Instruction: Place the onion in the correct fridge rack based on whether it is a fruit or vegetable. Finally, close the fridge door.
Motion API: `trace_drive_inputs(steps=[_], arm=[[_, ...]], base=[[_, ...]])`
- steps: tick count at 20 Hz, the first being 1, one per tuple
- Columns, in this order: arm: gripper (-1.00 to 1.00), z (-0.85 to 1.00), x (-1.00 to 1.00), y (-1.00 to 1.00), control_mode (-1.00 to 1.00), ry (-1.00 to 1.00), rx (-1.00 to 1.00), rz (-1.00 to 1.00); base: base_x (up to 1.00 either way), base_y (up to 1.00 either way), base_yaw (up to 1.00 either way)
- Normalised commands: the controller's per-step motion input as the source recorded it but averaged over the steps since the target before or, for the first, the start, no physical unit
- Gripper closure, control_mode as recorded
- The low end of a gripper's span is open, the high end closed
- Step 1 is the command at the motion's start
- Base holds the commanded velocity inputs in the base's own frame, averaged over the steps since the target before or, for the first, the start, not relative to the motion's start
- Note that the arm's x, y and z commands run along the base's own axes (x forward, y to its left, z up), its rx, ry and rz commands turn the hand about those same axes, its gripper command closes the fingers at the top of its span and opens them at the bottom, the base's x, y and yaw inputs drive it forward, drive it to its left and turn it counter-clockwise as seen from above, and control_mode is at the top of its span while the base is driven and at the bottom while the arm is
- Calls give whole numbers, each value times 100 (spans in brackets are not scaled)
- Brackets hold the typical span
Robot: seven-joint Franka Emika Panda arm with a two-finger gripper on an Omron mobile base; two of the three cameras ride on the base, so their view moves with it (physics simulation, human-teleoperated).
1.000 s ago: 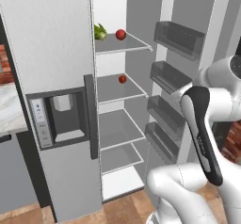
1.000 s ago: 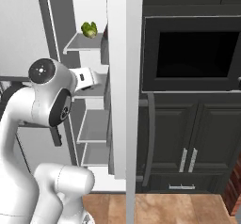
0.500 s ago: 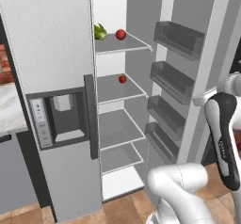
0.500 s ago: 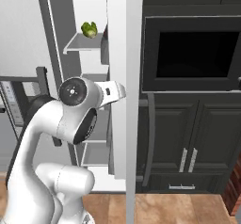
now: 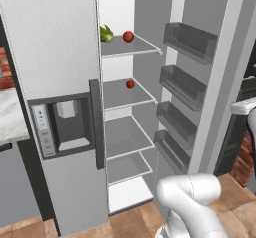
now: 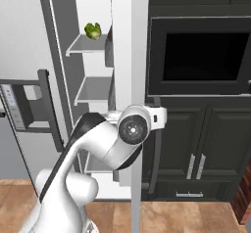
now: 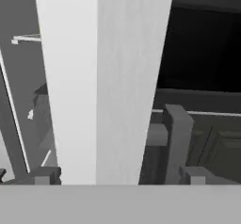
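Onion (image 5: 128,36) sitting on the top fridge rack (image 5: 135,47), right of a green vegetable (image 5: 105,34), so placing looks done. Fridge door (image 5: 210,77) standing open. Gripper (image 7: 117,176) straddling the door's edge, fingers released, seemingly preparing a closing push.

A home kitchen: a tall silver fridge (image 5: 60,57) with a dispenser (image 5: 65,127) stands open, food on its shelves (image 5: 127,47). Beside it are dark cabinets (image 6: 206,144), a built-in oven (image 6: 201,56), a wood floor (image 6: 196,217) and a brick wall (image 5: 5,72).
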Motion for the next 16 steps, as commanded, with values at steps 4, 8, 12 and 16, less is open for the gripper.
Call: trace_drive_inputs(steps=[4,8,12,16], arm=[[-100,22,45,-48,-100,0,43,-11],[-100,34,37,-40,-100,2,39,-1],[-100,9,30,-61,-100,2,40,0],[-100,0,5,-89,-100,-3,37,0]], base=[[0,0,0],[0,0,0],[0,0,0],[0,0,0]])
